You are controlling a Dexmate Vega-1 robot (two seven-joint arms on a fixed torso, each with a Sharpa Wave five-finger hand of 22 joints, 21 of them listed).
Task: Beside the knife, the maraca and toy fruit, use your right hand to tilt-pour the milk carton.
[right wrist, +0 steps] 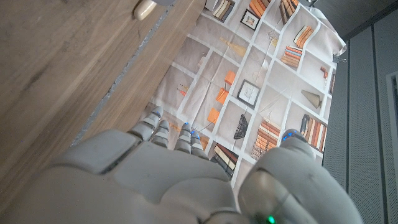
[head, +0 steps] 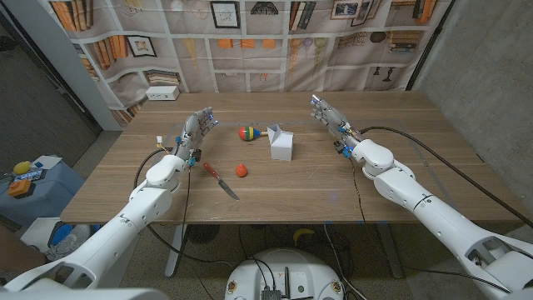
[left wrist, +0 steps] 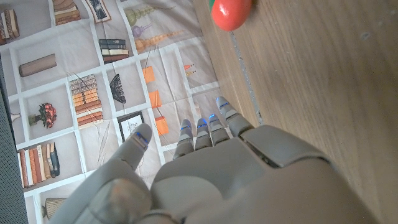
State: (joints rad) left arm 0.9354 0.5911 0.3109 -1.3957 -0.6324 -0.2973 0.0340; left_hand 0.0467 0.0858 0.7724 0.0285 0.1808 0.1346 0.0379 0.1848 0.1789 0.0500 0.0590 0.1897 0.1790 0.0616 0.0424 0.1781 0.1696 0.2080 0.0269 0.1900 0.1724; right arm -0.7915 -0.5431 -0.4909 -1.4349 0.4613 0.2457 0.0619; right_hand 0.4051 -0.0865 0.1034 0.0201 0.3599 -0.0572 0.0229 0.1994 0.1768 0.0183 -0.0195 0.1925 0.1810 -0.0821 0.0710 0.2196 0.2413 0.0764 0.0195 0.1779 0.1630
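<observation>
- Head view: milk carton [head: 281, 145] stands mid-table, beside the maraca [head: 249, 132], toy fruit [head: 241, 170] and knife [head: 221, 181].
- Right hand [head: 331, 116] is released, empty, well apart from it.
- Carton looks light, thin-walled, crushable; grip its flat sides gently.

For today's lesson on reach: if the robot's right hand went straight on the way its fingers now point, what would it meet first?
Probably nothing on the table: the right hand points toward the far edge of the wooden table and the bookshelf-print backdrop, with the white milk carton off to its side. Depth is uncertain.

Left hand [head: 196, 132] and right hand [head: 331, 117] held out, fingers extended, empty.
</observation>
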